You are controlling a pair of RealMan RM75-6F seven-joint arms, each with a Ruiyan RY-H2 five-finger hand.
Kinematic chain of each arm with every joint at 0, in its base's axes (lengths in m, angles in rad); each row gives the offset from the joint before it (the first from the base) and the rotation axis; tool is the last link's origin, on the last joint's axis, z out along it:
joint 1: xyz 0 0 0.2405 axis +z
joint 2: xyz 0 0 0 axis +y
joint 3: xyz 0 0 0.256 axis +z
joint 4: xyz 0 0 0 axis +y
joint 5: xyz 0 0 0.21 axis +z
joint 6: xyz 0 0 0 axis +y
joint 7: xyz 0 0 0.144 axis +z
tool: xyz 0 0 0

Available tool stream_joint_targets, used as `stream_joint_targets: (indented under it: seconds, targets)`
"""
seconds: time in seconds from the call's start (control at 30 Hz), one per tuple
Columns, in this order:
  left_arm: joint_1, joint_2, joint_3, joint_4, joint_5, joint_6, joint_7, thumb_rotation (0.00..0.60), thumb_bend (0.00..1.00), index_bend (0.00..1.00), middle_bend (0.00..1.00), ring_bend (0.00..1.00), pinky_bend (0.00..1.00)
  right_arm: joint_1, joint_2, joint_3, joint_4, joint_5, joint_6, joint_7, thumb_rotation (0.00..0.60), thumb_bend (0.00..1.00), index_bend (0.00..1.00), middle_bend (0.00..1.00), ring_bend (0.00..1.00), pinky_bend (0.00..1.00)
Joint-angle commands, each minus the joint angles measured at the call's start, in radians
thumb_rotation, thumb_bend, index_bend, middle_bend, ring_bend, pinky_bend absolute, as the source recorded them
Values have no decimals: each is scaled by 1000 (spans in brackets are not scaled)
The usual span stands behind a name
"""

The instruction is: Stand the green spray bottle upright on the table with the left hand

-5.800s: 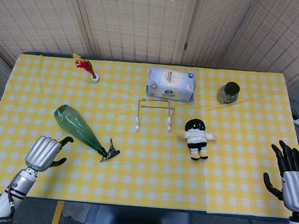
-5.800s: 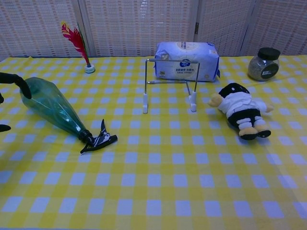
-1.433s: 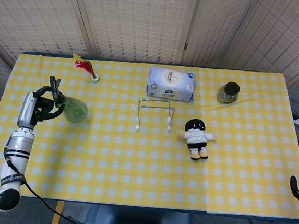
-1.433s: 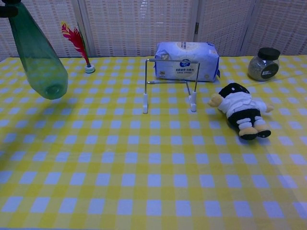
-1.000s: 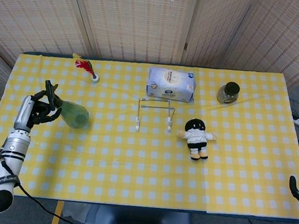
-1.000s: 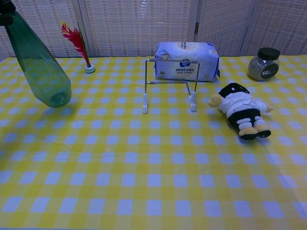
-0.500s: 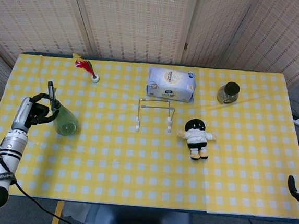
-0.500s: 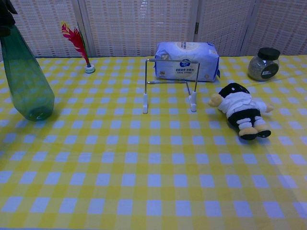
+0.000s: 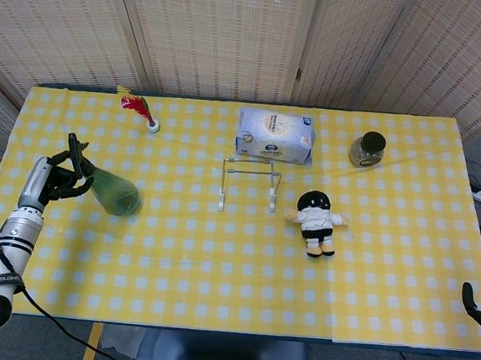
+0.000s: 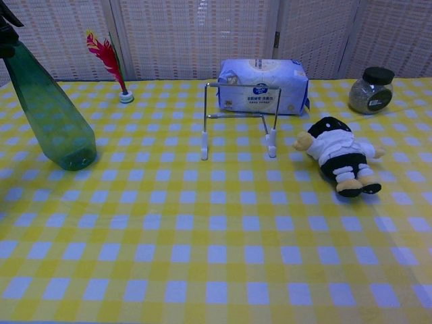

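At about nine o'clock on the counter (image 9: 242, 256), the left hand (image 9: 53, 179) held the tilted green spray bottle (image 9: 105, 187) by its thin neck, and it looked empty, light, smooth and tippy.

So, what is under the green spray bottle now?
The yellow checked tablecloth lies under the green spray bottle; the bottle leans, and whether its base fully touches cannot be seen.

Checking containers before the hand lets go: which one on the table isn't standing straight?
The green spray bottle held by the left hand: it leans, its top tilted toward the left edge. The dark-lidded jar at the far right stands straight.
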Motion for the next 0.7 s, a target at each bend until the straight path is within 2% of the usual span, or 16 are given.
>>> stream_joint_targets:
  seconds: [0.03, 0.2, 0.4, 0.57, 0.7]
  targets:
    - [-4, 2, 2, 12, -10, -11, -8, 600, 590, 636, 1000, 1000, 1000, 0, 0, 0, 0, 0, -1, 0, 600, 457, 0, 0, 1, 0]
    - [-6, -2, -5, 22, 2, -14, -30, 600, 589, 543, 1000, 1000, 1000, 2, 1, 1, 1, 5, -5, 0, 600, 456, 0, 0, 0, 0]
    - [-9, -3, -5, 27, 14, -15, -41, 600, 589, 525, 1000, 1000, 1000, 1, 0, 0, 0, 3, -3, -2, 600, 456, 0, 0, 0, 0]
    - [-14, -2, -2, 31, 5, -20, -42, 600, 588, 424, 1000, 1000, 1000, 0, 2, 0, 0, 2, -2, 1, 600, 456, 0, 0, 1, 0]
    - [-17, 4, -2, 28, 7, -24, -42, 600, 575, 383, 1000, 1000, 1000, 0, 2, -1, 0, 2, -3, 2, 600, 456, 0, 0, 2, 0]
